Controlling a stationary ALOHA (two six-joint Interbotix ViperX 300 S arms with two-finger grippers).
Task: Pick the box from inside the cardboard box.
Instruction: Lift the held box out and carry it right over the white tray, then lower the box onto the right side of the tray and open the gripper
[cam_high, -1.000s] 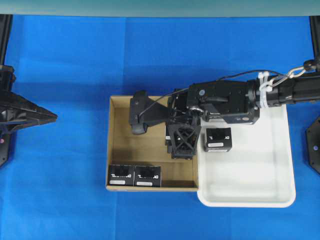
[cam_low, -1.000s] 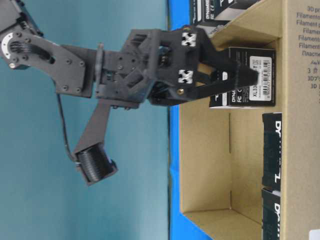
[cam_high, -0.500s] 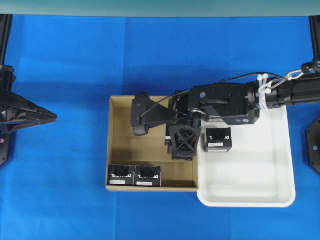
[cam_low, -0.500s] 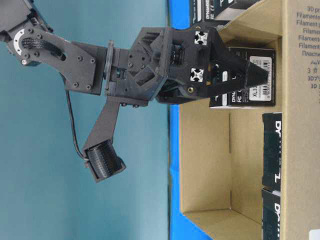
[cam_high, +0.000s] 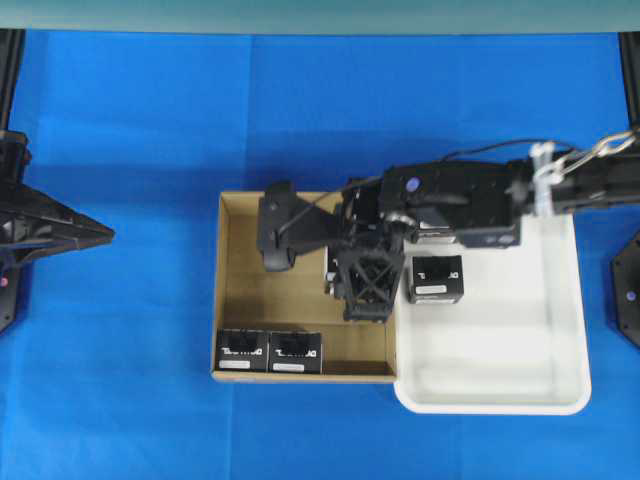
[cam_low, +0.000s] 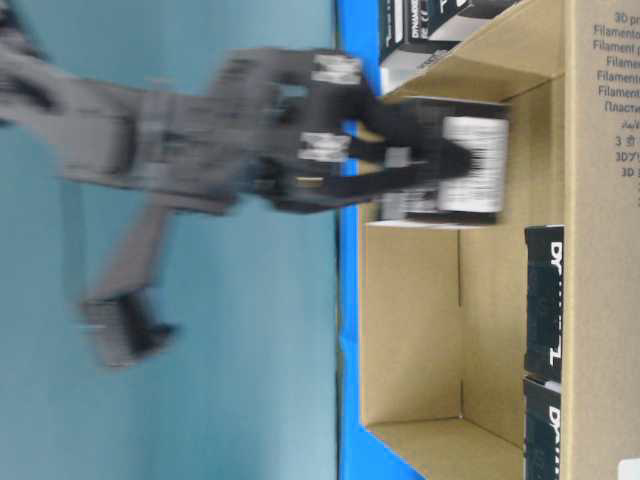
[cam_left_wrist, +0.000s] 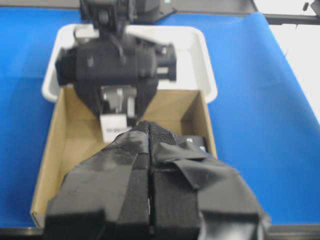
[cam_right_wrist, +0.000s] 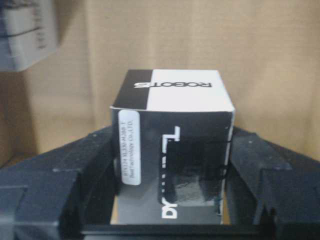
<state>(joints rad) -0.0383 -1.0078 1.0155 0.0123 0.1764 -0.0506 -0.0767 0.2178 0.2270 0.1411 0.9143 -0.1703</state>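
carton (cam_high: 240, 290): two boxes (cam_high: 268, 351) along its near wall
tray (cam_high: 560, 395): two boxes, beside carton
right gripper (cam_right_wrist: 172, 165): clamps a box (cam_right_wrist: 172, 160)
left gripper (cam_left_wrist: 150, 200): closed
cloth (cam_high: 130, 130): blue

You see a blue cloth (cam_high: 150, 120) covering the table, a white tray (cam_high: 500, 385) lying on it at the right of the overhead view, and a teal wall (cam_low: 200, 420) rising behind the table edge in the table-level view.

One camera looks straight down on my bench, one sideways at bench level, both sharing the carton (cam_high: 300, 290) my wrist cameras view close.
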